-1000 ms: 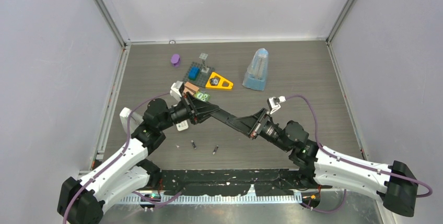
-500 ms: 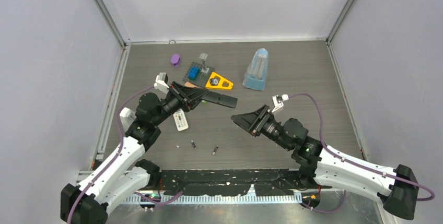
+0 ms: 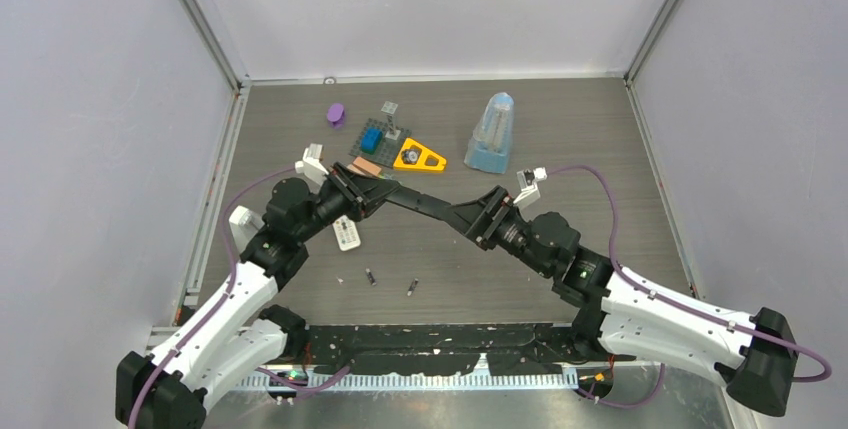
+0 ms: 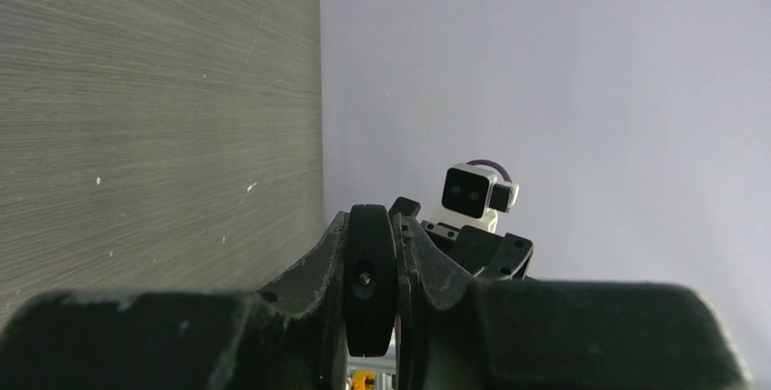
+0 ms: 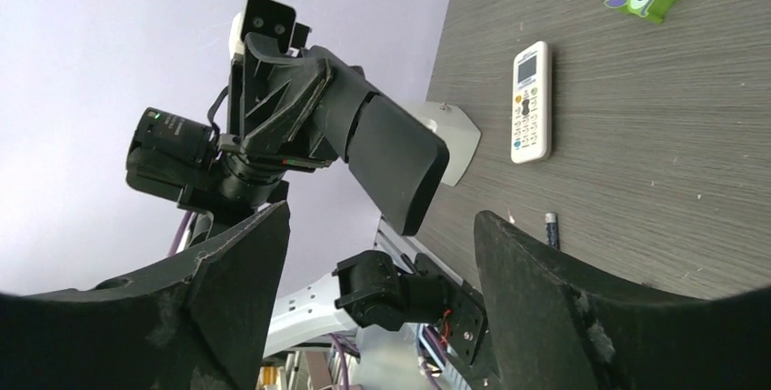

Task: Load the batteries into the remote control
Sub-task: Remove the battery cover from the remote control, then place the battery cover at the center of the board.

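I'm viewing dark woodgrain table (image 3: 600, 149), lilac walls (image 3: 430, 9) | left gripper (image 3: 385, 190) jaws clamping black strip (image 3: 430, 205) | right gripper (image 5: 380, 217) jaws gaping apart

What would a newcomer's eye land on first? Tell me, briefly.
At centre, the left gripper, shut on a black strip, holds its free end toward the open right gripper. Just nearer lies the remote, with two batteries loose nearer still.

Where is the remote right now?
Top view: the remote lies on the table left of centre, near the left gripper holding a black strip; two batteries lie lower right of it.
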`<state>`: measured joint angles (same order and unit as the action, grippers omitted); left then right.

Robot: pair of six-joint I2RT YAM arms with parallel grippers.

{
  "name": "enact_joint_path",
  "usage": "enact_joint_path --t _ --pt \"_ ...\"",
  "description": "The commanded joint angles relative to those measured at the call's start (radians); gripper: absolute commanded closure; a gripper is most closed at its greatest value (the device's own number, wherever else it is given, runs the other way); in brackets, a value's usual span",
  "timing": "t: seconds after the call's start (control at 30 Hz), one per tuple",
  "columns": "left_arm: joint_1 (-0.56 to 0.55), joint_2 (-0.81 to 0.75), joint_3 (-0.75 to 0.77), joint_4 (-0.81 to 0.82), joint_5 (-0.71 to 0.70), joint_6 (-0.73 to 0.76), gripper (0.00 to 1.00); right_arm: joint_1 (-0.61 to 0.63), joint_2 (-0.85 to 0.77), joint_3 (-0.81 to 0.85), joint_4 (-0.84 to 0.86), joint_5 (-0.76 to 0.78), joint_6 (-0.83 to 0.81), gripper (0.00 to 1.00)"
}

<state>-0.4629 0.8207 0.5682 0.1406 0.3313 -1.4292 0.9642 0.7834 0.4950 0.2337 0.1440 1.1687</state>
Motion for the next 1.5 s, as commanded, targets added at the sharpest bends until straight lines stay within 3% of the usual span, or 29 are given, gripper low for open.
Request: enact_joint_path --t 0.0,0.13,0.23,0.67,0.9,1.1,1.27,1.47 --pt "-0.001 -0.009 0.0 0.009 0.024 0.033 1.0 -0.022 0.037 0.053 -0.016 -0.008 -0.018 0.21" --pt "-0.001 -0.007 0.001 0.003 0.035 0.034 1.0 -0.033 0.072 0.053 -0.001 -0.024 -0.008 0.29" --pt "-0.001 -0.012 0.0 -0.001 0.03 0.048 1.0 -0.037 0.082 0.061 -0.026 -0.025 -0.01 0.49" --pt "-0.008 -0.04 0.088 -0.132 -0.038 0.269 1.0 -0.046 0.029 0.055 -0.031 -0.027 -0.003 0.94" --pt "-0.023 -0.012 0.103 -0.193 -0.073 0.358 1.0 -0.049 0.007 0.052 0.004 -0.006 -0.033 0.95" --pt "-0.023 -0.017 0.108 -0.304 -0.144 0.546 1.0 -0.056 -0.055 0.047 -0.173 0.106 -0.071 0.95" --pt "-0.024 -0.038 0.1 -0.247 0.035 0.747 1.0 -0.084 -0.008 0.034 -0.377 0.162 -0.101 0.95" --pt "-0.024 -0.049 0.13 -0.306 0.219 0.913 1.0 -0.119 0.112 -0.017 -0.382 0.119 -0.125 0.95"
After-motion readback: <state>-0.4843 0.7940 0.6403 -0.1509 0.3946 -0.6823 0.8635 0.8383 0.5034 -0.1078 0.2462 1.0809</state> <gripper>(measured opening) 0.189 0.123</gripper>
